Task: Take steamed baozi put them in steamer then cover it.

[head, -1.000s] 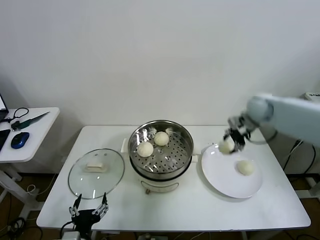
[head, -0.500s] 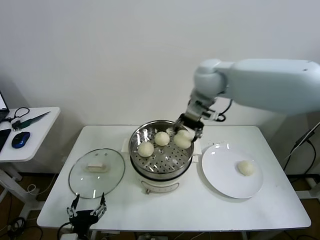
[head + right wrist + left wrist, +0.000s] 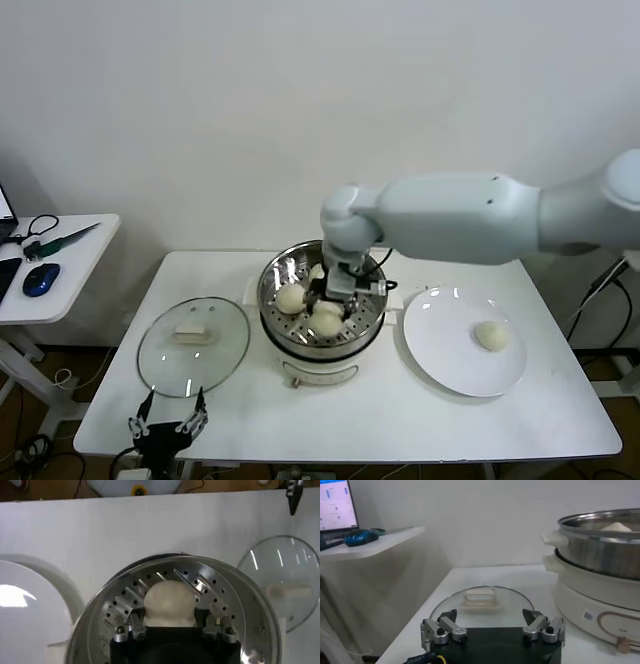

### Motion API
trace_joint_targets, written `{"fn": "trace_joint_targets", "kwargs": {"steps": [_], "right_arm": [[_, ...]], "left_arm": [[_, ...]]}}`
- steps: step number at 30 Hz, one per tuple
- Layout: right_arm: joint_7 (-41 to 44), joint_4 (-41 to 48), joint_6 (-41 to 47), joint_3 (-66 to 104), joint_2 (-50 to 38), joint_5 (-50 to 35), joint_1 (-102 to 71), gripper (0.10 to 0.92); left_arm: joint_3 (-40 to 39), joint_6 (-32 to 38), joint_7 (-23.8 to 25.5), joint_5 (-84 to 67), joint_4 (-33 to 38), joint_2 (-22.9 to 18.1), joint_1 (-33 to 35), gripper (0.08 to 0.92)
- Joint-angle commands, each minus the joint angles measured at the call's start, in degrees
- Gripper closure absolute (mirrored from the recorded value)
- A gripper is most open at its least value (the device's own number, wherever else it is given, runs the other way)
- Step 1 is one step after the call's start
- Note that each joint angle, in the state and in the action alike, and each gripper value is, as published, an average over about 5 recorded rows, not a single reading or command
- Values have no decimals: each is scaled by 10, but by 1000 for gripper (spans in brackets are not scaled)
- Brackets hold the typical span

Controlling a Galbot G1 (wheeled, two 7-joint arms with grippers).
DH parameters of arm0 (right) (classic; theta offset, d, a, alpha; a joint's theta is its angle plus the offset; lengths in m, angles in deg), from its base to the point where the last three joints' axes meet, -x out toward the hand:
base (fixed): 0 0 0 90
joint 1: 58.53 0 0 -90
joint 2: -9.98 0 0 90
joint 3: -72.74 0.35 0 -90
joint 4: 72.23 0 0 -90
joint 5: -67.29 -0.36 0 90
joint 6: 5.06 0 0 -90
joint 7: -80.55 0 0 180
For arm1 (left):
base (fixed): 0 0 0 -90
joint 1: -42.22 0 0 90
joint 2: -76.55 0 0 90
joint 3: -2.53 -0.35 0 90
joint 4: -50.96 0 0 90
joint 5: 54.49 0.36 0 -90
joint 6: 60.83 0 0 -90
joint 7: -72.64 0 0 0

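Head view puts your right arm over the tabletop (image 3: pixel 400 420), reaching down into the steamer (image 3: pixel 322 298). The cover (image 3: pixel 193 345) lies flat to the steamer's left, just ahead of the idle left tool (image 3: pixel 166 428), whose jaws stand wide and empty, so that arm is nearer it. On the plate (image 3: pixel 450 372) to the right one baozi (image 3: pixel 490 335) waits. Your right tool (image 3: pixel 169 628) is clamped on a held baozi (image 3: pixel 169 603) directly above the perforated floor, beside two others; release looks next.

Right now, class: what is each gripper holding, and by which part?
The right gripper clamps a baozi by its sides, inside the steamer. The left gripper holds nothing.
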Motion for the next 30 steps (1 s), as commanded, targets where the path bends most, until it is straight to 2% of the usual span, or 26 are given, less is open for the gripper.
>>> {"fn": "trace_joint_targets", "kwargs": {"steps": [1, 5, 10, 14, 17, 20, 25, 30], "right_arm": [[-27, 55, -23, 5, 33, 47, -65, 361], [-24, 54, -24, 5, 30, 23, -50, 318], [-6, 55, -31, 4, 7, -41, 23, 218], [37, 78, -31, -36, -44, -119, 105, 204], [84, 110, 2, -97, -110, -197, 159, 203], [98, 115, 86, -155, -190, -239, 188, 202], [79, 98, 223, -169, -333, -231, 133, 203], [64, 119, 266, -61, -406, -172, -3, 203]], "left_arm": [[-1, -1, -1, -4, -1, 0, -1, 177], [-1, -2, -1, -3, -1, 0, 0, 177], [-2, -3, 0, -1, 2, -1, 2, 177], [-3, -2, 1, 0, 5, 0, 4, 177], [-3, -1, 1, -2, 5, 0, 4, 177], [-3, -1, 1, -4, 5, 1, 2, 177], [-3, -3, 2, -7, 4, 0, -1, 177], [-4, -5, 5, -4, 3, 0, 2, 177]]}}
